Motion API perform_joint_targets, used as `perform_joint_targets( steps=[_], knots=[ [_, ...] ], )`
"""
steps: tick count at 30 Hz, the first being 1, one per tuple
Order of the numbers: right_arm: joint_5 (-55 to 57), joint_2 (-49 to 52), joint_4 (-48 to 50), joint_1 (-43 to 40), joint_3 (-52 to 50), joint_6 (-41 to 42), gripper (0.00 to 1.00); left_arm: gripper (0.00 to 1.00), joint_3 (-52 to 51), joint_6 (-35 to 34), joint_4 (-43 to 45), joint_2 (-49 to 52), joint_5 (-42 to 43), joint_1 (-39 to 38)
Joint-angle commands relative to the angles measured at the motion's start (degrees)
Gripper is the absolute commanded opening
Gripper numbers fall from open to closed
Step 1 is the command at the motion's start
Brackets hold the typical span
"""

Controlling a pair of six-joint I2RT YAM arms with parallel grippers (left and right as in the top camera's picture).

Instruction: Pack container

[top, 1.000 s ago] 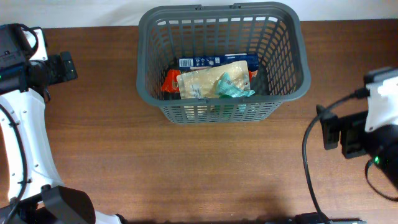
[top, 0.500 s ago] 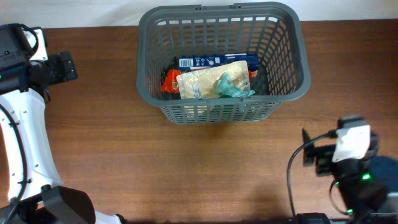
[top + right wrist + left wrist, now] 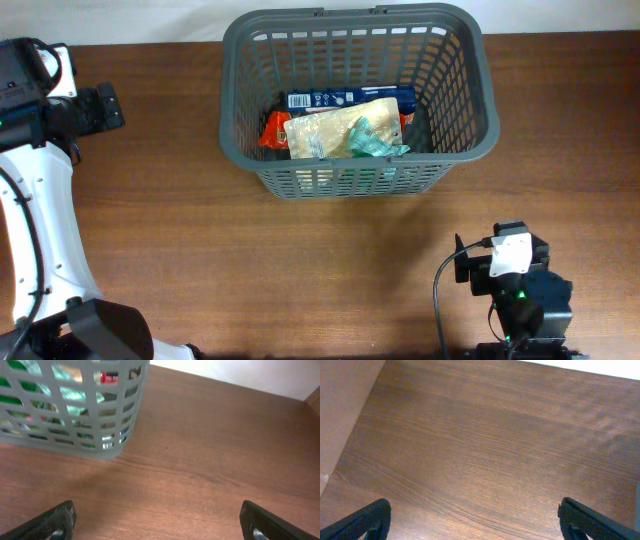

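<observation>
The dark grey slotted basket (image 3: pixel 358 95) stands at the table's far middle. It holds a blue box (image 3: pixel 348 98), a red packet (image 3: pixel 272 130), a tan bag (image 3: pixel 335 135) and a teal wrapper (image 3: pixel 375 140). Its lattice wall also shows in the right wrist view (image 3: pixel 75 410), upper left. My left gripper (image 3: pixel 477 520) is open and empty over bare wood at the far left. My right gripper (image 3: pixel 160 522) is open and empty, low at the front right, short of the basket.
The left arm (image 3: pixel 40 110) lies along the table's left edge. The right arm (image 3: pixel 515 290) is folded at the front right edge with its black cable. A pale beige wall (image 3: pixel 345 410) borders the table on the left.
The right arm has drawn back from the right edge toward the front of the table, ending low at the front right. The left arm and the basket have not moved.
</observation>
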Motion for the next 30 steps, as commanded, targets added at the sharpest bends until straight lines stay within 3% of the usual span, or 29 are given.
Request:
perform_joint_targets(
  steps=[1,8,30],
  knots=[
    [0.07,-3.06,0.61,-0.52,-2.91,0.31,0.99,0.99,-0.44,-0.74,-0.09,0.20,0.63,0.33],
    [0.09,-10.25,0.66,-0.52,-8.33,0.28,0.99,0.99,-0.44,-0.76,-0.09,0.20,0.63,0.33],
    [0.07,-10.40,1.44,-0.52,-8.41,0.28,0.99,0.99,-0.44,-0.76,-0.09,0.20,0.63,0.33]
  ],
)
